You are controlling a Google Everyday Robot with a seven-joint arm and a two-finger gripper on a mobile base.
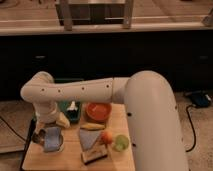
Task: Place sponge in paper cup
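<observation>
One arm reaches down left of the orange bowl (98, 111), its gripper (49, 131) over the paper cup (59, 145). Light-blue sponge (51, 139) sits at that cup, left of the bowl.

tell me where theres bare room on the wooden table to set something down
Bare wood runs along the table's front edge, between the sponge under the gripper and the grey-blue wedge. The right half is crowded: orange bowl, wedge, tan block, green cup.
</observation>
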